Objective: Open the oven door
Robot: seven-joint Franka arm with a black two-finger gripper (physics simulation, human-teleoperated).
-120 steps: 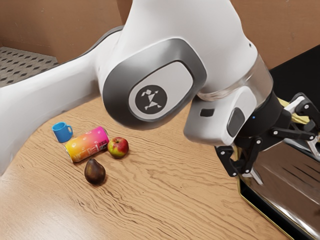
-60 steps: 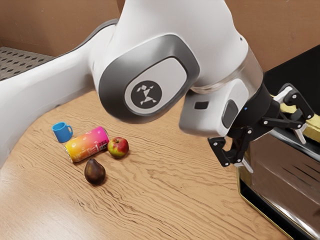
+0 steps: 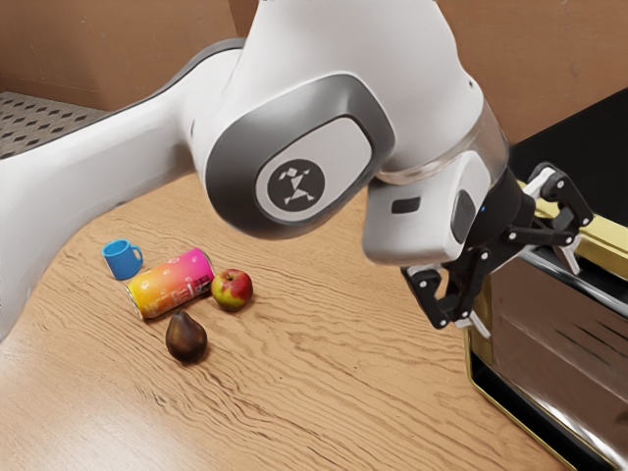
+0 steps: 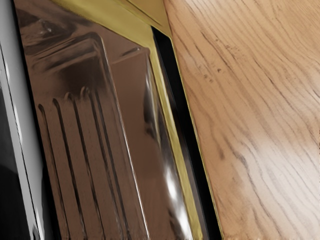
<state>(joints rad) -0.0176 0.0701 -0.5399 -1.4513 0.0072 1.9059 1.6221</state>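
Note:
My gripper [image 3: 525, 293] stands open in the exterior view, its two fingers apart with nothing between them, over the near side of the oven's front. The oven [image 3: 606, 245] is at the exterior view's right, gold-edged with a black top. Its brownish glass door panel [image 3: 564, 339] lies below and beside the fingers; whether they touch it I cannot tell. In the wrist view, the glass panel [image 4: 132, 125] shows dark rack-like lines, with a gold and black edge [image 4: 175, 105] along one side and a silver bar [image 4: 17, 107] along the other.
On the wooden table [image 3: 324, 392], well away from the gripper, are a blue mug [image 3: 122, 260], a pink and yellow can [image 3: 171, 283], a red apple [image 3: 233, 289] and a dark pear-shaped fruit [image 3: 186, 337]. A brown wall [image 3: 549, 59] stands behind.
My hand has moved toward the exterior view's left and slightly up in the picture, and its fingertips show closer together there. The oven and the small objects have stayed where they were.

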